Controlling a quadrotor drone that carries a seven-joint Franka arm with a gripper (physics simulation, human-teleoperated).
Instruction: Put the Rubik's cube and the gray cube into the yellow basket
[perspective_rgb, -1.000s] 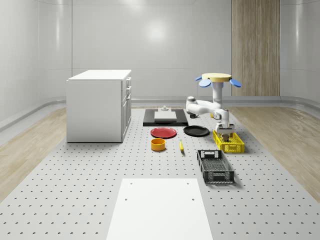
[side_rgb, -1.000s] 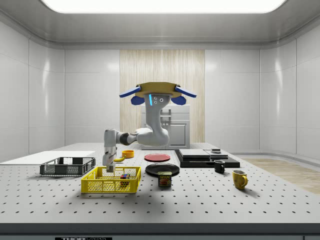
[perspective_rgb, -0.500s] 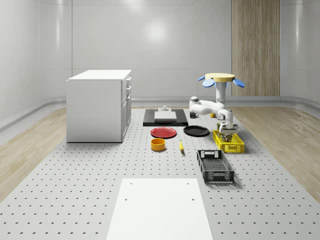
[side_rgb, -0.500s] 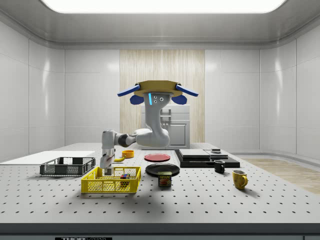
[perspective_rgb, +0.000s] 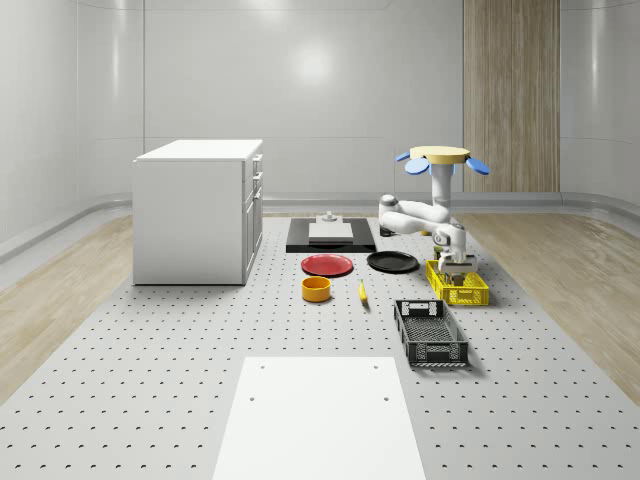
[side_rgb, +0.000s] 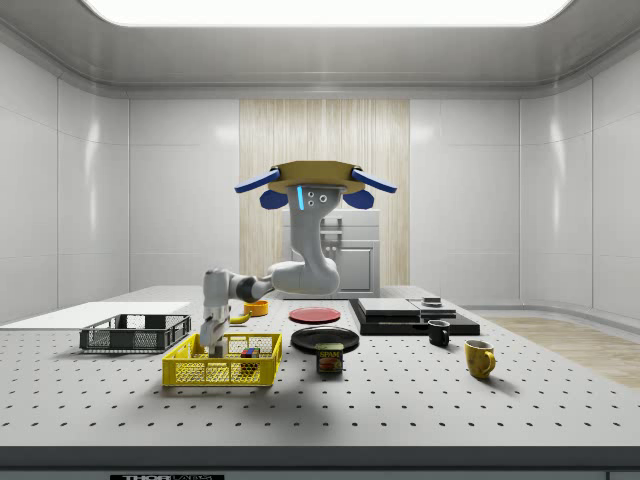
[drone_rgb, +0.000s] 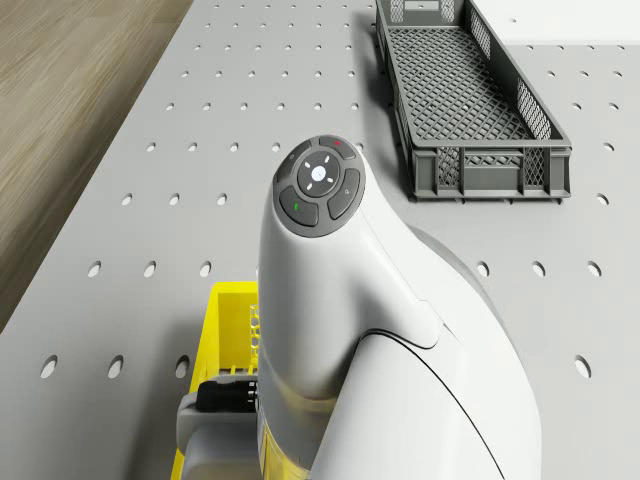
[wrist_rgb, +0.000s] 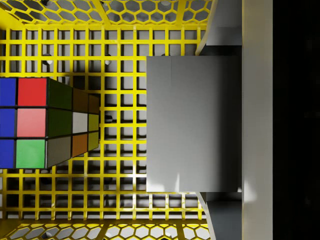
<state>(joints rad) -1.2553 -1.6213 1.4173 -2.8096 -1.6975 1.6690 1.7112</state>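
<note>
The gray cube (wrist_rgb: 192, 124) is seen in the wrist view inside the yellow basket (wrist_rgb: 120, 210), its flat top facing the camera and the mesh floor visible around it. It is held between the two fingers (wrist_rgb: 222, 27) of the gripper (wrist_rgb: 220, 124), which bear on its opposite side faces, so the gripper is clamped on the block. Whether the cube already rests on the mesh or hangs just above it cannot be told.

The block is judged to be rigid, light and smooth-faced; no deformation is expected, though slipping is possible on such plain sides. A hold is best taken square across two parallel faces, near their middle, as appears to be the case here.

The Rubik's cube (wrist_rgb: 47, 122) lies at about nine o'clock from the gray cube in the wrist view, apart from it, already on the basket floor. It too is judged stiff, with flat faces suited to a parallel pinch.

In the side view the drone (side_rgb: 315, 183) hovers above the table (side_rgb: 400, 410), and the arm (side_rgb: 285, 280) reaches down into the basket. A dark crate (perspective_rgb: 430, 333) stands just beside the basket at six o'clock in the whole-scene view.
</note>
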